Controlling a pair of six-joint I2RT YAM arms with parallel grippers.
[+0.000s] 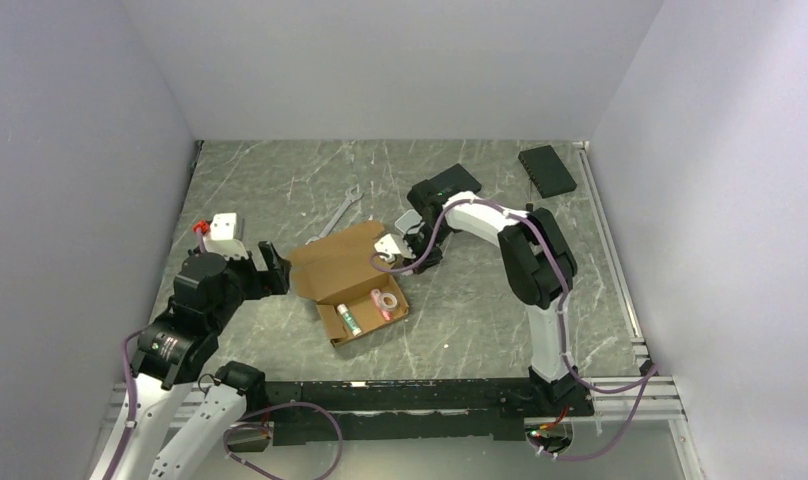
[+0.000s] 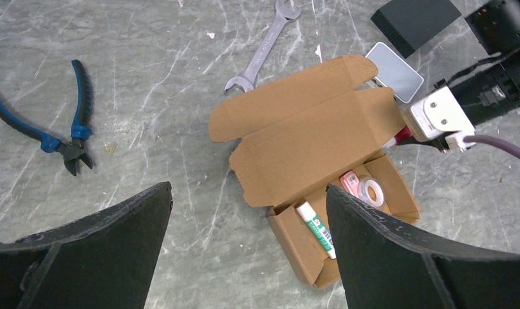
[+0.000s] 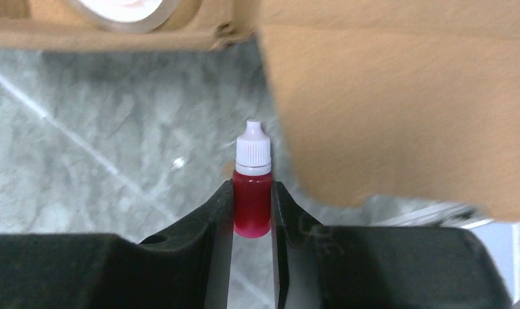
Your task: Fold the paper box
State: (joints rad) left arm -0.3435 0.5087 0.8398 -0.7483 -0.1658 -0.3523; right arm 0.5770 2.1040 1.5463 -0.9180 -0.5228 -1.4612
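Overhead and wrist views of the workspace. You see the box [image 1: 350, 275] lying open near the middle of the table [image 1: 480, 310], between the two arms, its lid panel swung back toward the far side and its tray facing the near edge. In the tray lie a tape roll [image 2: 373, 191] and a white tube [image 2: 315, 226], side by side. Your left gripper [image 1: 272, 268] sits just left of the box with its jaws spread wide; its dark fingers [image 2: 116, 238] frame the left wrist view and nothing is between them. Your right gripper [image 3: 252, 190] is at the box's far right corner, jaws closed against both sides of a small bottle [image 3: 251, 212] of red liquid with a white cap, held on its side at the table top just beside the lid's edge. A wrench [image 2: 264, 48] lies beyond the lid, touching or nearly touching its far edge. Pliers [image 2: 58, 125] with blue handles lie well to the left. A pale case [image 2: 394, 72] rests at the lid's far right corner, and a black slab [image 1: 547, 170] lies near the far right corner of the table.
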